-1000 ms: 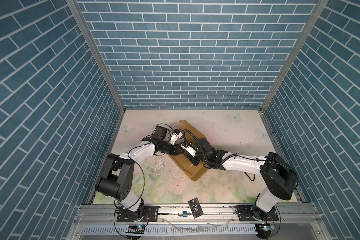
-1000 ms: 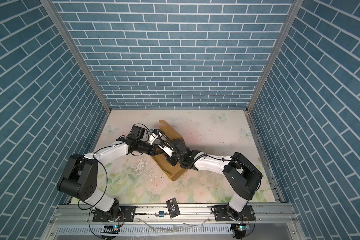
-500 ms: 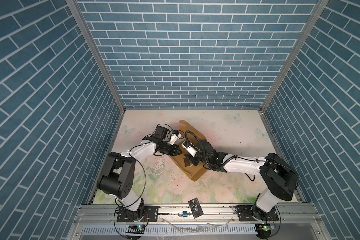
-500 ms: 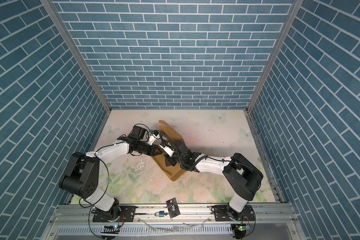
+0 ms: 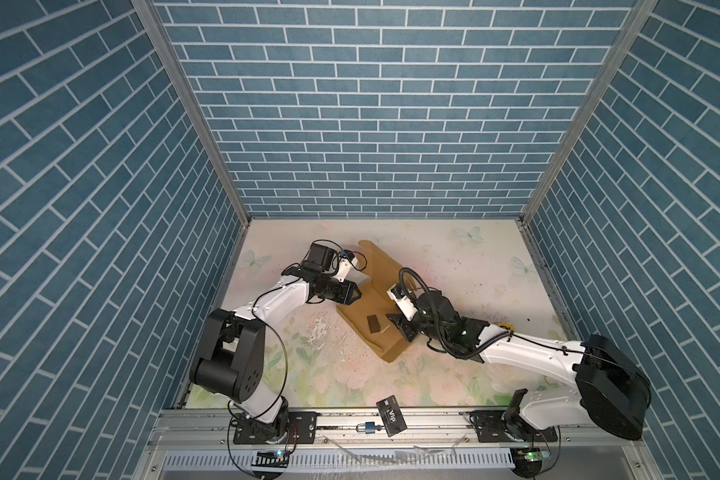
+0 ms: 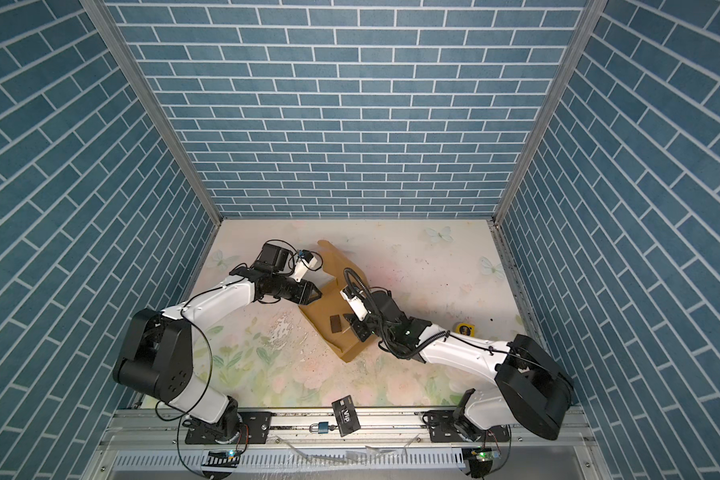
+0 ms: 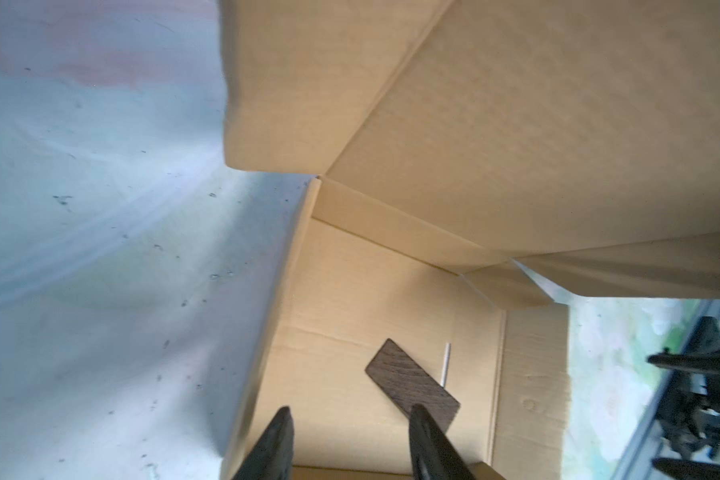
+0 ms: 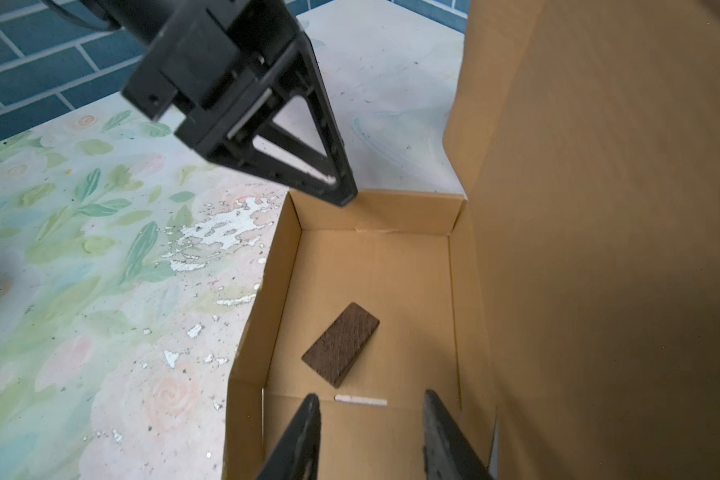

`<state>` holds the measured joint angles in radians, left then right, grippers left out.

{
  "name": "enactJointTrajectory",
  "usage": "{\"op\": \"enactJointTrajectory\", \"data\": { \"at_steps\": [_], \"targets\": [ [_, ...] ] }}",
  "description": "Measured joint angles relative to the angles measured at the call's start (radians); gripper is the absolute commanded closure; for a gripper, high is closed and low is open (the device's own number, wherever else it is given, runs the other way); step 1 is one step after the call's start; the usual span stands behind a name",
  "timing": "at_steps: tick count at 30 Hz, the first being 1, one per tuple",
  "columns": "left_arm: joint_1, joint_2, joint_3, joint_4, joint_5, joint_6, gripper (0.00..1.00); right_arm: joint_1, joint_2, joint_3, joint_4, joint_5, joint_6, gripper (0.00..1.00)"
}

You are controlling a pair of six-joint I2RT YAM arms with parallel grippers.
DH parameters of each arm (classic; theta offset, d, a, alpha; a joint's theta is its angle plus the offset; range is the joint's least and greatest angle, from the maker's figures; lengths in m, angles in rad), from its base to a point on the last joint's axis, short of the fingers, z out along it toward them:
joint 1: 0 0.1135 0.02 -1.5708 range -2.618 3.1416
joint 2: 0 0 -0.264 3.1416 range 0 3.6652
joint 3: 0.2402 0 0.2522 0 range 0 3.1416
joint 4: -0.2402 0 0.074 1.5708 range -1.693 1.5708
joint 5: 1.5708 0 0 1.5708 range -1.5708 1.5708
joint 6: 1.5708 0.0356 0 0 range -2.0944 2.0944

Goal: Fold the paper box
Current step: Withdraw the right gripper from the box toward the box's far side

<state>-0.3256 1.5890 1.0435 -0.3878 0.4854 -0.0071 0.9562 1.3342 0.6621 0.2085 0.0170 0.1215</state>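
The paper box [image 5: 356,313] [image 6: 321,316] lies mid-table as a shallow tan tray, and its lid [image 5: 381,266] stands up on the far side. A small dark brown block [image 5: 373,323] [image 8: 341,345] lies on its floor. My left gripper [image 5: 359,294] [image 6: 320,295] hovers at the tray's left corner. In the left wrist view this gripper [image 7: 352,411] is open and empty above the floor [image 7: 350,299]. My right gripper [image 5: 393,322] [image 8: 371,397] is open over the tray's right end, holding nothing. The raised lid [image 8: 599,208] fills one side of that view.
A thin white stick [image 8: 360,401] lies on the box floor near the block. A black VIP card [image 5: 390,415] and a padlock [image 5: 368,427] rest on the front rail. A yellow tape measure [image 6: 465,329] sits behind the right arm. Blue brick walls enclose the table.
The left gripper's jaws have opened at the box's left corner. The right gripper has drawn back from the middle of the box toward its right end.
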Motion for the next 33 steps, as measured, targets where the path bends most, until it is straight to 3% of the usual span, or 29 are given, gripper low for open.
{"op": "enactJointTrajectory", "data": {
  "at_steps": [9,16,25,33],
  "targets": [
    [0.000,0.053,0.014,-0.015,-0.204,0.046,0.41,0.000,-0.219,-0.199,-0.048,0.070,0.232,0.60],
    [0.001,0.123,0.056,-0.052,-0.251,0.043,0.42,-0.018,-0.347,-0.244,-0.078,0.125,0.326,0.64],
    [0.001,0.127,0.057,-0.078,-0.201,-0.003,0.43,-0.051,-0.202,-0.171,-0.085,0.088,0.354,0.67],
    [0.000,0.073,0.016,-0.072,-0.112,-0.029,0.40,-0.183,-0.064,0.006,-0.088,0.014,0.349,0.72]
  ]
}}
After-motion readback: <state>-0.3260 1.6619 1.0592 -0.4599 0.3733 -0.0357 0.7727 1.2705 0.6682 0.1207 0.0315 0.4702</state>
